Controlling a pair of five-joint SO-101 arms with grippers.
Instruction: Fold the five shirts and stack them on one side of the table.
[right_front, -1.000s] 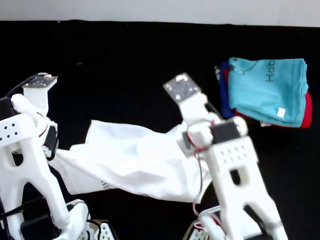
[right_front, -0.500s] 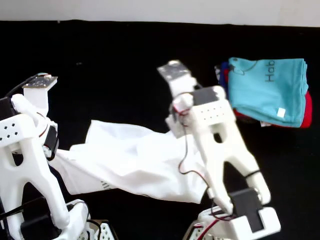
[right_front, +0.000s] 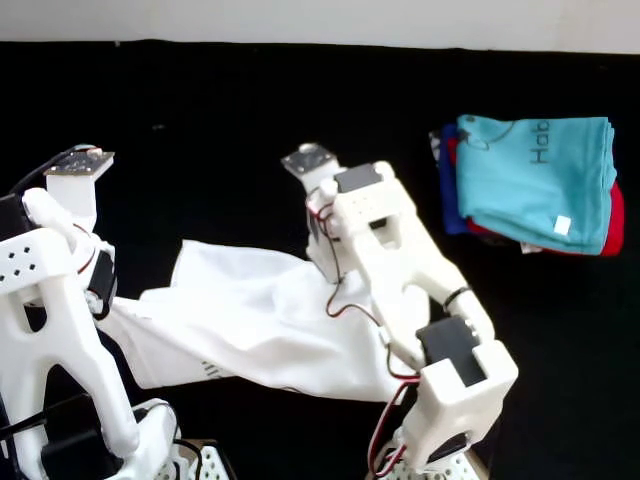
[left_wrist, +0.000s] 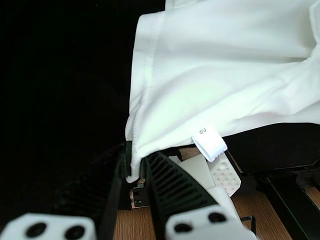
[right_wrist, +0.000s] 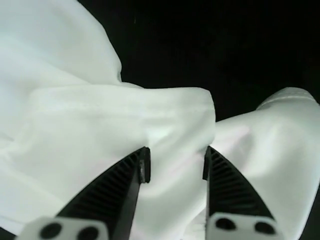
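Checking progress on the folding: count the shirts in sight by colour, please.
white shirt: 1
teal shirt: 1
red shirt: 1
blue shirt: 1
black-and-white shirt: 1
Total: 5 shirts in sight.

I record a black table covering (right_front: 230, 110) across nearly the whole high view, matte and unmarked, from the lower edge up to the top. A pale wall strip (right_front: 320, 20) runs along the frame's top edge, meeting the covering in a straight line. In my left wrist view a brown wooden surface (left_wrist: 255, 227) shows, grain visible.
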